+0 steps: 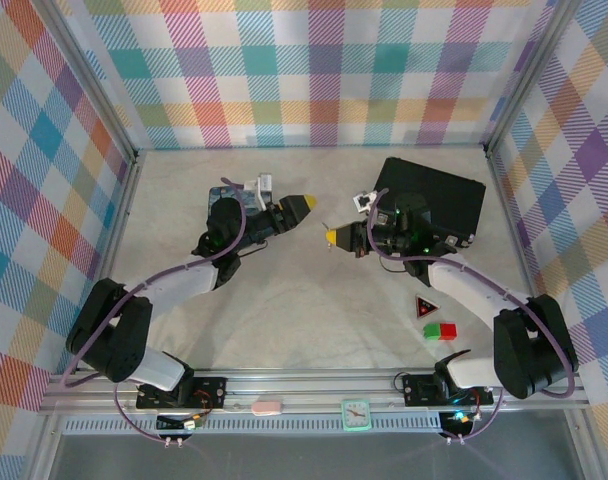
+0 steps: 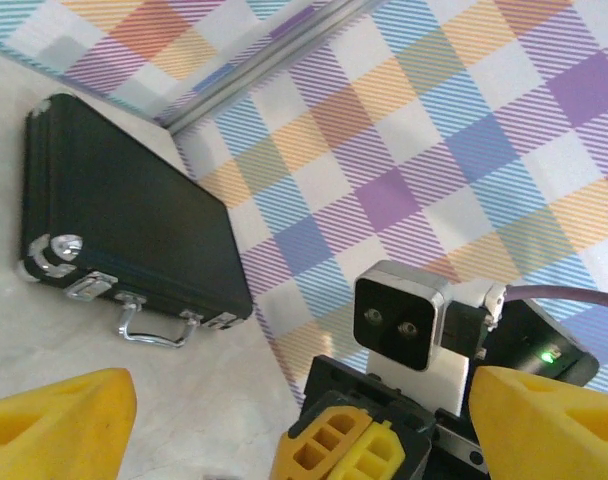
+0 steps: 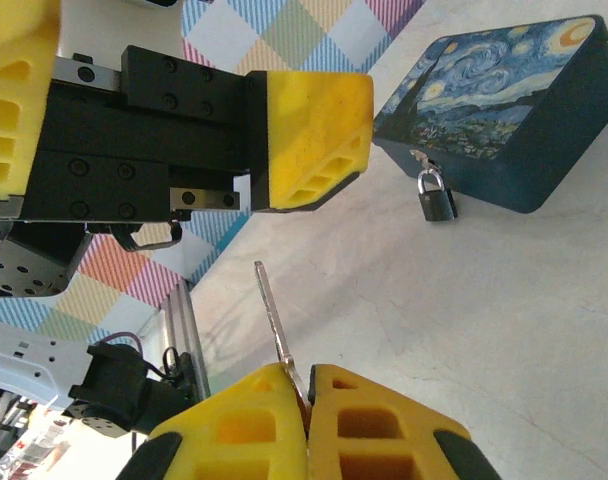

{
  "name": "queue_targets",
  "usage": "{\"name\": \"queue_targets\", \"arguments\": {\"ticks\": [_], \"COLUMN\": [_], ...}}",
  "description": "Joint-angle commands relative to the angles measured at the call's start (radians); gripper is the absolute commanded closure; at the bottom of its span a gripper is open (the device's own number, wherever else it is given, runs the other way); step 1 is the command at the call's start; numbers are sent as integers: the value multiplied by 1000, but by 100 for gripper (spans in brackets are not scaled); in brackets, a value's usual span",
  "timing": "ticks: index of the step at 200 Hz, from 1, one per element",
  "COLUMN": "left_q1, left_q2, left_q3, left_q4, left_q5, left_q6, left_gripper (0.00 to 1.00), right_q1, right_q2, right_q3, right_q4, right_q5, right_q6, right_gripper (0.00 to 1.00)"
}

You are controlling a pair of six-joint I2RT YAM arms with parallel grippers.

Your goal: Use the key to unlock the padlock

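While the right hand point(image 3: 307, 400) is pinched tight on the key point(image 3: 274, 320) above the middle of the counter point(image 3: 504, 360), only one end is caught between the yellow pads. The thin silver blade juts out bare, so any side load could twist it in the grip or drop it. The left hand point(image 1: 294, 208) stands wide open, holding nothing, just beside the key tip, with one finger between the blade and the lock. Contact there could knock the key askew. The padlock point(image 3: 436, 197) hangs unheld from the clasp of the painted tin point(image 3: 504, 110), left of centre on the counter. A push from the key would likely swing it aside or shift the tin unless it is steadied first. The padlock is very small, with a dark body and a thin bright shackle. Its keyhole cannot be made out, so alignment is unconfirmed. The black case point(image 2: 124, 220) lies far right, well apart.
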Motion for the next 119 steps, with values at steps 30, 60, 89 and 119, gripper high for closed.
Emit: {"name": "queue_targets", "arguments": {"ticks": [30,60,89,119], "left_q1": [-32,-58,-68,-73], "left_q2": [89,103,94,70], "left_q3": [10,17,7,-10], "left_q4": [116,88,32,-10], "left_q5": [16,-21,-65,-101], "left_q6": [-144,-166,-153,-142], "left_gripper": [17,19,19,18], "right_q1": [91,99,113,116], "right_q2": [-44,-41,-57,-91], "right_q3": [95,111,62,1], "right_q4": [-256,-271,-181,-97], "right_q5": [308,355,410,437], "right_q6": [-286,-344,-420,-476], "right_gripper": [100,100,100,100]}}
